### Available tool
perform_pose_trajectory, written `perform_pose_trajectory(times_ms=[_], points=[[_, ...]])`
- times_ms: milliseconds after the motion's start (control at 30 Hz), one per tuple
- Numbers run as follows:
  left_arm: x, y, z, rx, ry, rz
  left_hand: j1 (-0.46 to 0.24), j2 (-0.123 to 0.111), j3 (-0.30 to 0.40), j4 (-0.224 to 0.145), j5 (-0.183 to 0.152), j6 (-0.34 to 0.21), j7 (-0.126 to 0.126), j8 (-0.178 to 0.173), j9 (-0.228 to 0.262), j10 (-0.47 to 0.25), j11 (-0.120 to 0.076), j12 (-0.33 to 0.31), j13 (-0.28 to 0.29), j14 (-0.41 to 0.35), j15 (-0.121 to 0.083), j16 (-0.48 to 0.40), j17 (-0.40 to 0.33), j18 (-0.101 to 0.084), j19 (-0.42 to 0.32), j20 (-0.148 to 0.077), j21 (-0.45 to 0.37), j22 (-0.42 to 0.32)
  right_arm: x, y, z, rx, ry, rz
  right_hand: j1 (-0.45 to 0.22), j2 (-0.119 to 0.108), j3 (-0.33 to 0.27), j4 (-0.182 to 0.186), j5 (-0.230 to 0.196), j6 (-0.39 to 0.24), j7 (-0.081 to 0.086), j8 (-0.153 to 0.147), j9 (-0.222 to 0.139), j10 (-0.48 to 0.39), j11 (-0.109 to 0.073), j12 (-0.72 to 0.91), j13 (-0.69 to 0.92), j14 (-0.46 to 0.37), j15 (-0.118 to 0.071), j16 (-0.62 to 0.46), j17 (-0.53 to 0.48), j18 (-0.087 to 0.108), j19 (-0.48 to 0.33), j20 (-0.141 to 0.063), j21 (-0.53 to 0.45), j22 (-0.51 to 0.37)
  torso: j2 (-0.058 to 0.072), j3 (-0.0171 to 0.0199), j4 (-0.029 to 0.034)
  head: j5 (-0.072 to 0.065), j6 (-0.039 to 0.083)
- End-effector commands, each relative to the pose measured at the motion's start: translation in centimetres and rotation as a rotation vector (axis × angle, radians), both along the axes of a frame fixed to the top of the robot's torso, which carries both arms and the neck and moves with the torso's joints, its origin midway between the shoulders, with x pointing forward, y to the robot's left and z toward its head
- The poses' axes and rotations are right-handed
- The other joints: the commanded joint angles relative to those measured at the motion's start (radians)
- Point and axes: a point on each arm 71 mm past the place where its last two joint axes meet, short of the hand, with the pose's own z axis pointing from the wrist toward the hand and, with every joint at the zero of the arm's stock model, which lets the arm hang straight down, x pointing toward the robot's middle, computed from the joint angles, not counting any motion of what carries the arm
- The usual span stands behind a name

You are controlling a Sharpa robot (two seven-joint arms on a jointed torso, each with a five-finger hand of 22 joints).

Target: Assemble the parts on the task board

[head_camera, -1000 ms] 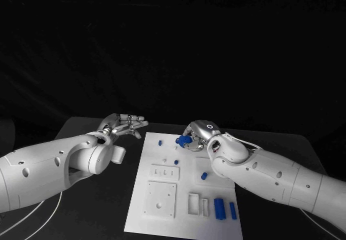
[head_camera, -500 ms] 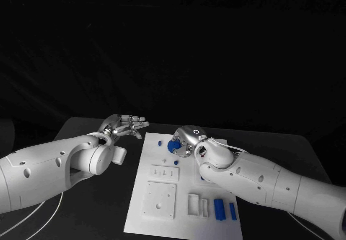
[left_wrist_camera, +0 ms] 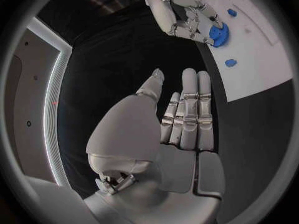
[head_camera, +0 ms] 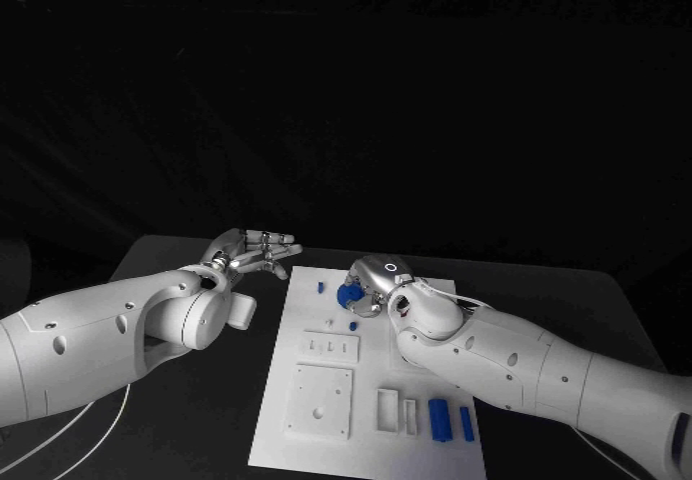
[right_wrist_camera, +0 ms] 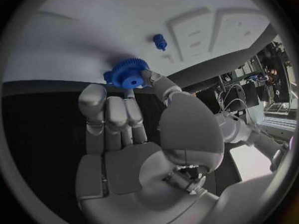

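Observation:
The white task board [head_camera: 289, 440] lies lengthwise in the middle of the black table. My right hand [head_camera: 372, 284] hovers over the board's far end and pinches a blue gear [head_camera: 348, 294] between thumb and fingers; the right wrist view shows the gear [right_wrist_camera: 129, 73] at the fingertips of that hand [right_wrist_camera: 124, 134], just above the board [right_wrist_camera: 81, 25]. A small blue peg [head_camera: 353, 324] stands a little nearer me, and another small blue piece [head_camera: 317, 287] lies left of the gear. My left hand [head_camera: 254, 250] is off the board's far left corner, fingers straight, holding nothing [left_wrist_camera: 181, 129].
Two long blue parts [head_camera: 437, 417] [head_camera: 466, 422] lie at the board's near right corner beside white slots [head_camera: 389, 408]. Raised white panels [head_camera: 329, 346] [head_camera: 320, 398] take up the board's left half. Bare black table [head_camera: 188, 420] lies on both sides.
My right hand has carried the blue gear leftward, toward the board's far left part. The left hand has barely moved.

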Motion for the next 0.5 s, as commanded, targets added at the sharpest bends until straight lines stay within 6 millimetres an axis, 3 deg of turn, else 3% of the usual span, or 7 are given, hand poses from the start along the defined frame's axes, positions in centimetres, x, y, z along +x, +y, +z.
perform_pose_trajectory(times_ms=[33, 500], points=[[-0.02, -0.32, 0.09, -0.003, -0.001, -0.023, -0.009, 0.003, 0.002, -0.004, -0.002, -0.008, 0.003, 0.003, 0.0, -0.005, -0.001, 0.001, 0.001, -0.003, -0.001, 0.003, 0.0, 0.007, -0.003, 0.002, 0.002, 0.001, 0.06, 0.05, -0.16, -0.019, -0.009, 0.009, 0.009, -0.002, -0.001, 0.004, -0.003, 0.009, -0.005, 0.007, 0.0, -0.002, -0.005, -0.005, -0.001, 0.0, -0.003, -0.006, -0.001, -0.002, 0.051, -0.008, 0.003, 0.102, 0.0, 0.0003, 0.0008, -0.002, 0.002], [0.04, -0.5, 0.05, -0.004, 0.004, -0.029, -0.009, 0.001, 0.002, -0.002, -0.004, -0.009, 0.003, 0.003, 0.0, -0.006, 0.0, 0.001, 0.001, -0.003, 0.0, 0.003, 0.0, 0.007, -0.003, 0.002, 0.001, 0.001, 0.37, 0.64, -0.61, -0.02, 0.007, 0.008, 0.006, -0.003, -0.014, 0.016, -0.047, -0.01, -0.001, 0.006, -0.007, -0.01, -0.001, -0.018, -0.011, -0.002, -0.002, -0.013, -0.006, -0.001, 0.05, -0.006, -0.004, 0.1, 0.001, 0.0009, 0.0017, 0.0, 0.004]])
